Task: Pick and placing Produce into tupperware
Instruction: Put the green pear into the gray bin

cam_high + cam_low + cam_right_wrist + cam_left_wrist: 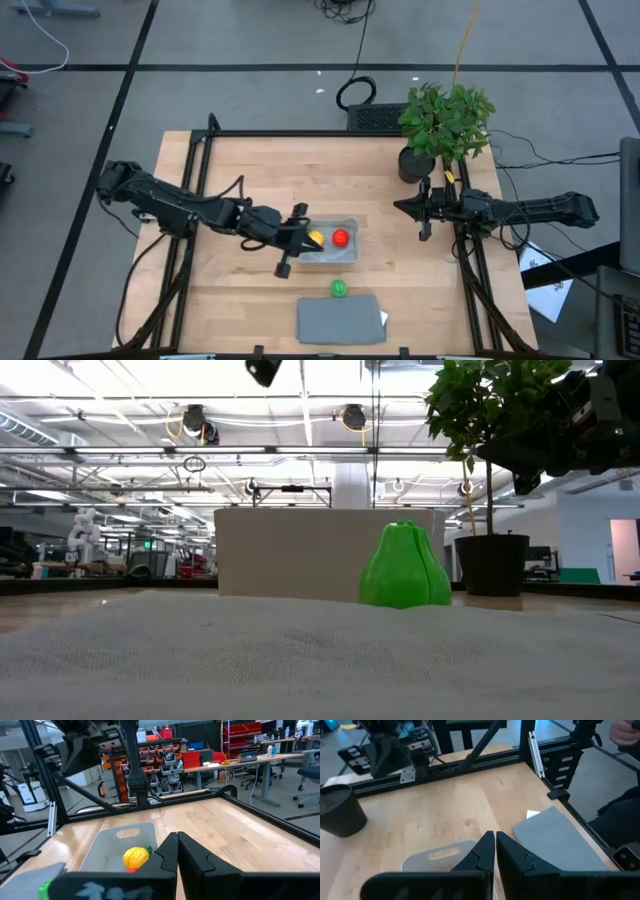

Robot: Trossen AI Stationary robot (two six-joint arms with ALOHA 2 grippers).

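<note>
The tupperware (pixel 330 243) is a clear box near the table's middle; it also shows in the right wrist view (pixel 107 845). A yellow toy fruit (pixel 316 239) (pixel 136 857) and a round red one (pixel 340 238) lie inside it. The green toy pear (pixel 339 289) (pixel 405 565) stands on the table just in front of the box. My left gripper (pixel 296 240) (pixel 495 847) hangs over the box's left rim, shut and empty. My right gripper (pixel 420 210) (pixel 177 847) waits, shut and empty, above the table's right side near the plant.
A flat grey lid (pixel 340 320) (pixel 555 840) lies at the near edge, just in front of the green pear. A potted plant (pixel 445 125) in a black pot (pixel 492 565) stands at the far right corner. Bare wood shows between the box and the right arm.
</note>
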